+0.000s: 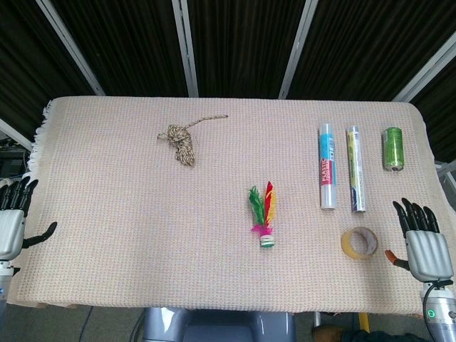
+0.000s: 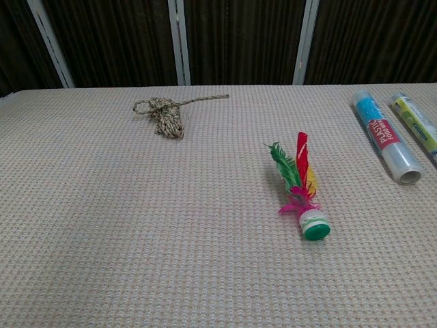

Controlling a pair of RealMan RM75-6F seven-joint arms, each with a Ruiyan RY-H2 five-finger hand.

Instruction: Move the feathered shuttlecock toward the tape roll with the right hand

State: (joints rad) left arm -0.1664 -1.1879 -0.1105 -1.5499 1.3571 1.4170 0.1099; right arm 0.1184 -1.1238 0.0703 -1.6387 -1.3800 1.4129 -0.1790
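Shuttlecock [image 1: 263, 217]: lying flat, feathers pointing away, left of tape roll [image 1: 358, 242].
Right hand [image 1: 424, 242]: nearer, empty, fingers spread.

A counter [image 1: 107, 235] covered with a beige woven cloth carries everything. A bundle of twine [image 1: 182, 140] lies toward the far left. The feathered shuttlecock [image 1: 263, 217] lies on its side near the middle, its green base toward the near edge. To the right, two rolls of plastic wrap [image 1: 328, 166] [image 1: 355, 169] lie side by side, a green can to the right of them and the tape roll [image 1: 358, 243] nearer.
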